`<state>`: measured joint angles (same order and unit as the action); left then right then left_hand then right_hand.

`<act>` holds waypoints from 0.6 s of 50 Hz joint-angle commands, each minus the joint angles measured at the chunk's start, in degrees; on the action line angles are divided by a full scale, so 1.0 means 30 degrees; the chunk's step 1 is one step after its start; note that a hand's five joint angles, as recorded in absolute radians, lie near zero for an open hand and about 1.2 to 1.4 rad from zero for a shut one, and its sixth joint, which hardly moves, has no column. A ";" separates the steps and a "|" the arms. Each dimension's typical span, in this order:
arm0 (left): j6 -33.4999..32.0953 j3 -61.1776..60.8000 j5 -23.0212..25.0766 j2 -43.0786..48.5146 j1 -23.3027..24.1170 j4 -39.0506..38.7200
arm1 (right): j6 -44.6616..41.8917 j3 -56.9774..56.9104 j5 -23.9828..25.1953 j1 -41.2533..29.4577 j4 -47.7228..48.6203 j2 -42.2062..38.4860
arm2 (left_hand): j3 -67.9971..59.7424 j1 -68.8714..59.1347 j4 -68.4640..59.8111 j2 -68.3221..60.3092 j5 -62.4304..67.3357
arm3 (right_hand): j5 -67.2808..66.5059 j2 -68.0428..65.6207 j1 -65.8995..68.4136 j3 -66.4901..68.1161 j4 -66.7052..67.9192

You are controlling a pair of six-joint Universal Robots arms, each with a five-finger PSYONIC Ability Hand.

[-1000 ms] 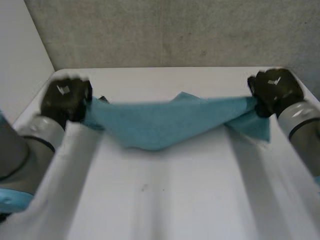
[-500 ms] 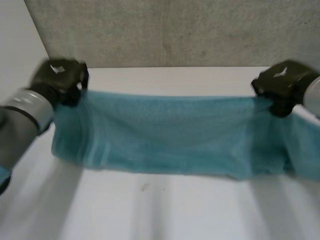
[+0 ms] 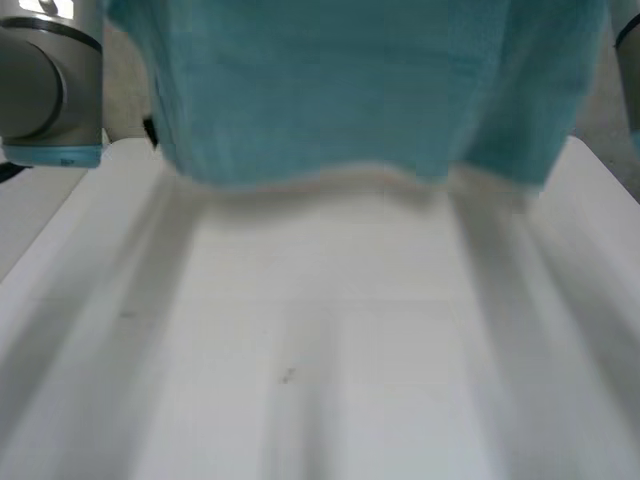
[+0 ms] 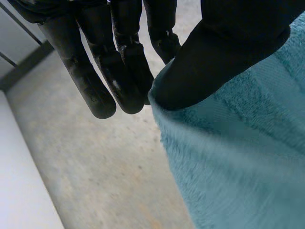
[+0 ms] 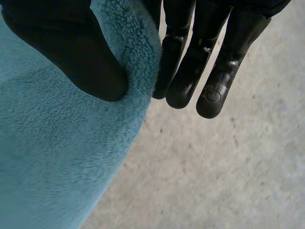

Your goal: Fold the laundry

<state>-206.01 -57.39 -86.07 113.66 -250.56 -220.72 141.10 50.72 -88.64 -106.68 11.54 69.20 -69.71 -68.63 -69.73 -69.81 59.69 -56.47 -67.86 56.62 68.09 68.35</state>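
Observation:
A teal towel (image 3: 350, 90) hangs spread out above the white table (image 3: 320, 360), its lower edge clear of the surface. In the left wrist view my left hand (image 4: 224, 52) pinches the towel (image 4: 238, 162) at its upper edge, thumb pressed against straight fingers (image 4: 119, 71). My right hand (image 5: 71, 52) grips the towel (image 5: 57, 157) the same way at the opposite upper edge, thumb on the cloth and fingers (image 5: 190, 62) behind it. My left arm (image 3: 45, 80) stands beside the towel's left side.
A grey speckled wall (image 4: 95, 167) rises behind the table. A white side wall (image 3: 15, 220) borders the table on the left. A small dark mark (image 3: 287, 376) lies on the tabletop.
Both hands have lifted the towel high and pulled it wide. It went from a sagging bunch near the table to a flat hanging sheet, and the hands rose out of the head view.

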 commanded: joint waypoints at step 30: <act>0.2107 -1.7577 0.0213 -0.2231 -0.2146 0.1208 | 0.1600 1.5878 0.5434 0.1078 -0.1182 0.0422 | -0.3428 -0.3792 -0.3424 -0.3398 0.3438 | 1.2562 1.3023 -0.9277 -1.3103 -1.3187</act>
<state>-199.74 -109.12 -85.39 108.52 -256.59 -217.44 146.03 98.97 -72.32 -104.71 8.70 66.50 -69.72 -68.65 -69.73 -69.81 59.69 -25.70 -35.38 30.95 35.59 35.48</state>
